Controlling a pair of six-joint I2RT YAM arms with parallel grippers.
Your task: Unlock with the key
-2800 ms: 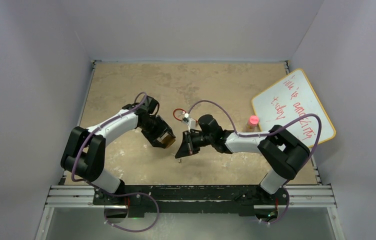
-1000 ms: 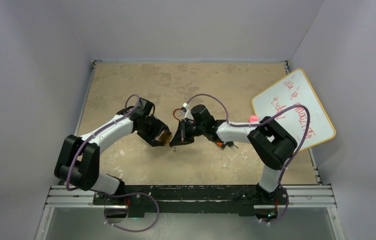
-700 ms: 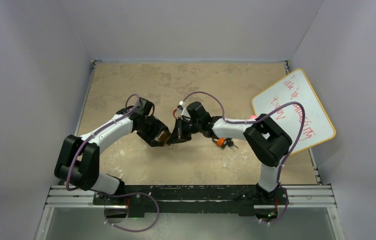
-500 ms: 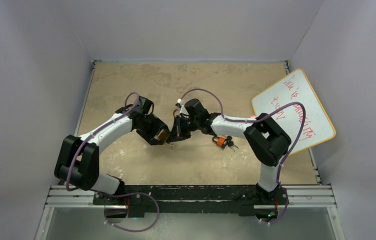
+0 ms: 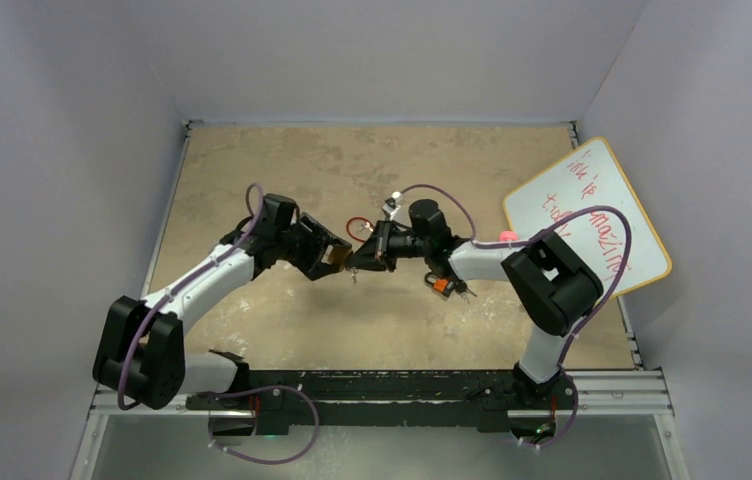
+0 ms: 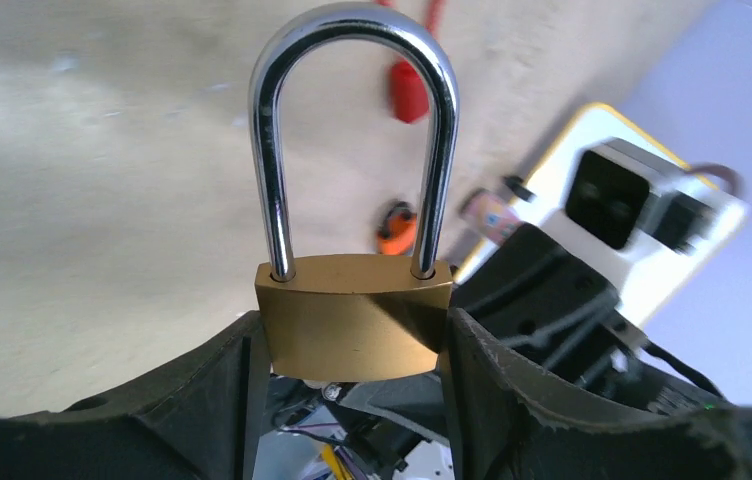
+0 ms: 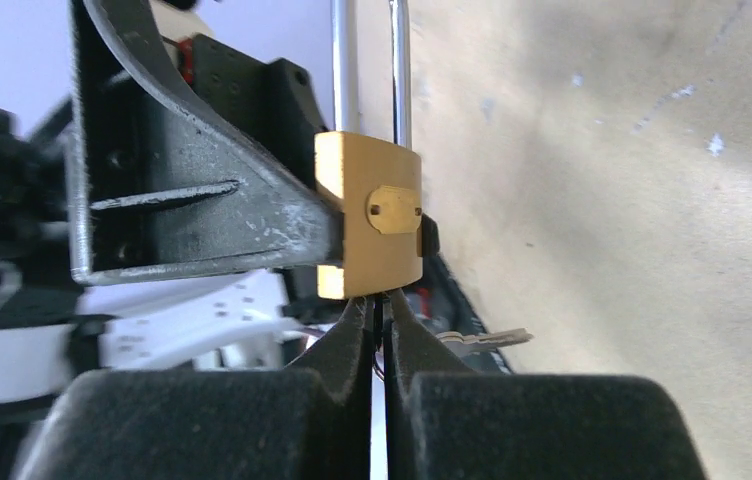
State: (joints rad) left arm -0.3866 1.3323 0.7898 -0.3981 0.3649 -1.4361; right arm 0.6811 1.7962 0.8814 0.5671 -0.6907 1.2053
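Left gripper (image 5: 326, 257) is clamped on the padlock (image 6: 352, 318) body, holding it off the bench about mid-bench, slightly left of centre. Shackle (image 6: 270, 150) has both legs seated, so it's not unlocked yet.

Right gripper (image 7: 377, 322) has its fingers pinched together, tips right up against the lock's bottom face. The key itself is hidden between the pads. A spare key (image 7: 482, 340) sticks out sideways beside them, so I read it as clamped on the key, at or entering the keyway. Can't tell how deep.

Step looks like insertion, then turn. To do it well:
- Keep the blade in line with the lock's long axis. Wrist view shows the fingers roughly centred under the body, good.
- Push straight until it bottoms, no side load.
- Left must grip firm so the body doesn't twist when the right wrist rolls.
- Roll about the key axis only.
- Watch that the spare key doesn't snag the left finger (image 7: 202, 200).

Orange lock (image 5: 441, 285) lies on the bench right of centre, by the right arm. Ignore it.
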